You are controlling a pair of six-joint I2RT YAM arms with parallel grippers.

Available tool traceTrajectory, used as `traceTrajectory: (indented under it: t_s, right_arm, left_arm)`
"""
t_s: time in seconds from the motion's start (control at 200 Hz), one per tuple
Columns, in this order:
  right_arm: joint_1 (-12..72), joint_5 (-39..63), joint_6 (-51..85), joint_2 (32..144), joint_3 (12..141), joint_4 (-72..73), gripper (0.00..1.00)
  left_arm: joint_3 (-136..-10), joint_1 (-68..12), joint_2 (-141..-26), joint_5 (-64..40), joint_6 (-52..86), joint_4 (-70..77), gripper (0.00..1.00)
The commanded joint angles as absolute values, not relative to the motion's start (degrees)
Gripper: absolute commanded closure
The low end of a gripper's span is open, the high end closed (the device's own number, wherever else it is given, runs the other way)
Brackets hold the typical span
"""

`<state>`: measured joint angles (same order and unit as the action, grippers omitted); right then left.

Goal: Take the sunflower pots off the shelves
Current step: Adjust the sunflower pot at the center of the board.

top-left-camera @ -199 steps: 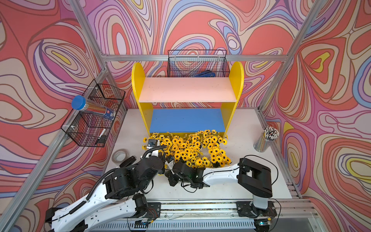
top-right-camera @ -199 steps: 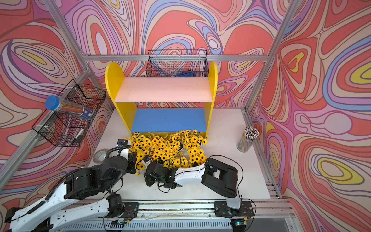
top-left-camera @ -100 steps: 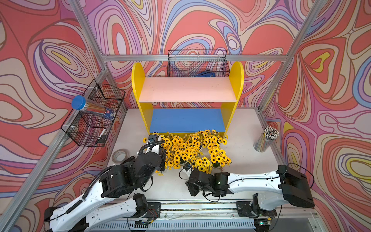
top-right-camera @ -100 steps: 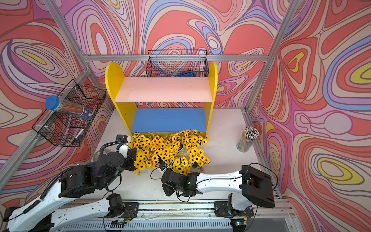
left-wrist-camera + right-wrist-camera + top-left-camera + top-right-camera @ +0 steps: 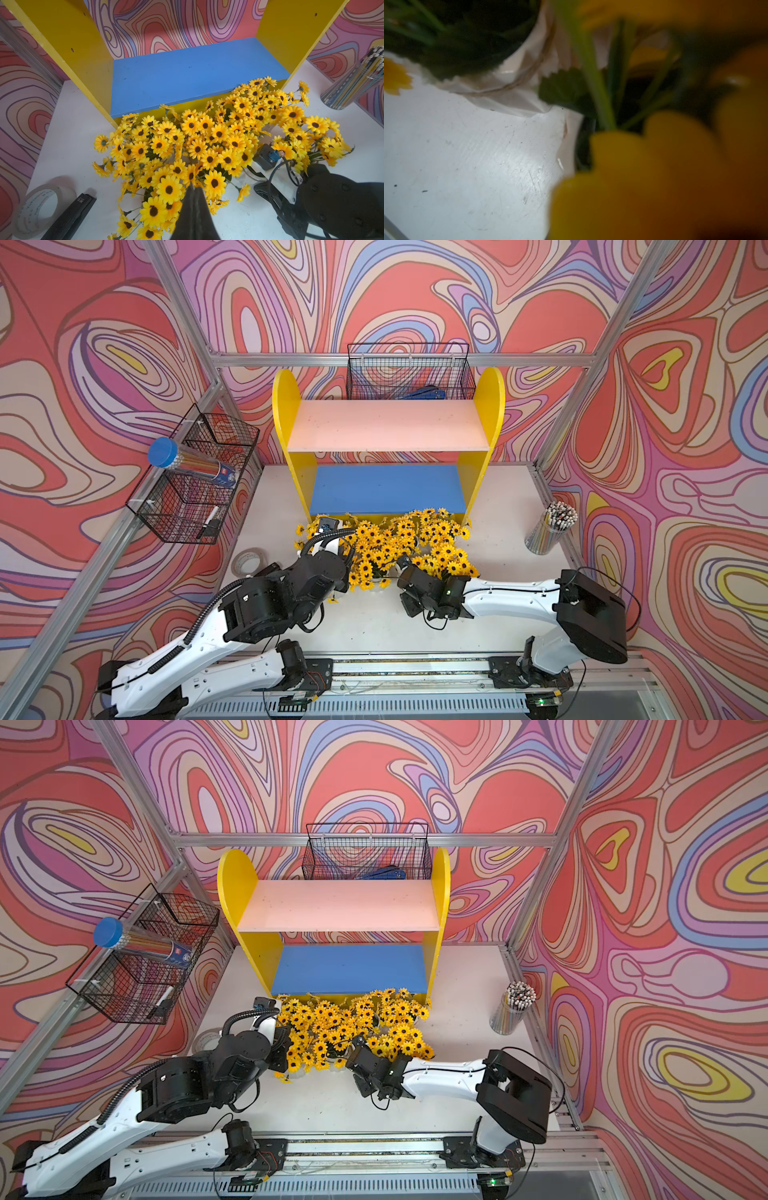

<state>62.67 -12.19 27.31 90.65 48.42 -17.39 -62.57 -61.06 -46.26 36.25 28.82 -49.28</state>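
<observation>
Both boards of the shelves (image 5: 388, 425) are bare in both top views, the pink upper one and the blue lower board (image 5: 386, 489) alike. The sunflower pots (image 5: 399, 545) all stand on the tabletop (image 5: 374, 626), packed into one yellow mass just in front of the blue board. The long axis of that mass runs along the shelves' front edge, and its far blooms overlap that edge. So the mass lies between the shelves and both my arms.

My left jaws are pressed together with nothing in them. In the left wrist view their dark tip points at the shelves from over the blooms on the side of the mass away from the shelves.

My right jaws are closed too, but I cannot see them in their own wrist view. The right wrist view is filled with blurred petals and stems, with a white pot wall banded in twine (image 5: 512, 91) close by. I see no pot lifted. They sit at the edge of the mass farthest from the shelves, and deeper among the stems than the left ones.

With the shelves empty, I judge that the coming move leads away from them. The right jaws, being nearer the pots, need to back out without dragging one.
</observation>
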Motion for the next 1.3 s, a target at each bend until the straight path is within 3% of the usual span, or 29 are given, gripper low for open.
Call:
traceTrajectory:
  t_s: [0.0, 0.295, 0.335, 0.381, 0.451, 0.466, 0.481, 0.501, 0.716, 0.836, 0.931, 1.006, 1.112, 1.227, 1.297]
  right_arm:
    - [62.7, -10.6, 25.5, 89.8, 48.4, -15.9, 1.0]
    - [67.0, -6.2, 22.1, 77.0, 51.7, -23.2, 1.0]
    - [67.3, -7.3, 21.9, 75.1, 53.0, -24.6, 0.85]
    - [67.3, -7.6, 21.0, 72.4, 53.8, -24.5, 0.66]
    - [67.3, -12.9, 20.3, 69.0, 55.1, -24.5, 0.06]
    - [67.3, -14.2, 20.0, 68.4, 55.6, -24.6, 0.02]
    - [67.3, -15.7, 19.5, 67.9, 56.3, -24.7, 0.02]
    - [67.3, -17.3, 18.8, 67.4, 57.0, -24.9, 0.02]
    - [67.4, -42.6, 8.4, 69.1, 65.4, -25.8, 0.02]
    - [67.3, -49.5, 1.8, 70.3, 67.8, -23.7, 0.02]
    - [64.7, -47.4, 0.0, 65.1, 63.9, -16.6, 0.02]
    - [58.2, -41.5, 2.1, 58.4, 59.0, -11.7, 0.02]
    - [49.6, -39.6, 0.0, 51.2, 51.8, -2.8, 0.02]
    - [39.9, -38.0, 0.0, 50.1, 49.6, 0.0, 0.02]
    - [33.6, -36.3, 1.6, 52.1, 49.2, -0.7, 0.02]
  left_arm:
    - [-62.2, -60.7, -45.5, 37.5, 28.3, -48.3, 1.0]
    - [-69.6, -60.7, -48.3, 39.1, 22.6, -51.1, 1.0]
    - [-71.5, -60.8, -49.0, 38.6, 20.7, -51.3, 1.0]
    - [-73.3, -60.8, -49.4, 38.5, 18.6, -50.9, 0.87]
    - [-75.6, -60.7, -50.0, 38.3, 15.4, -50.0, 0.44]
    - [-76.2, -60.7, -50.2, 38.3, 15.0, -49.9, 0.32]
    - [-76.6, -60.7, -50.5, 38.3, 14.6, -49.8, 0.09]
    - [-77.3, -60.8, -50.8, 38.1, 13.9, -49.7, 0.01]
    - [-81.5, -60.8, -55.0, 31.0, 5.3, -47.8, 0.0]
    - [-74.1, -60.8, -51.5, 29.3, -2.2, -36.1, 0.01]
    - [-66.0, -60.5, -46.9, 33.4, -4.3, -26.7, 0.0]
    - [-64.0, -57.9, -45.1, 29.8, -5.2, -25.3, 0.0]
    - [-65.9, -48.4, -47.9, 24.1, -3.4, -30.9, 0.01]
    - [-62.6, -28.3, -49.1, 6.4, 3.5, -27.7, 0.01]
    - [-59.7, -18.5, -49.5, 1.7, 6.4, -23.6, 0.01]
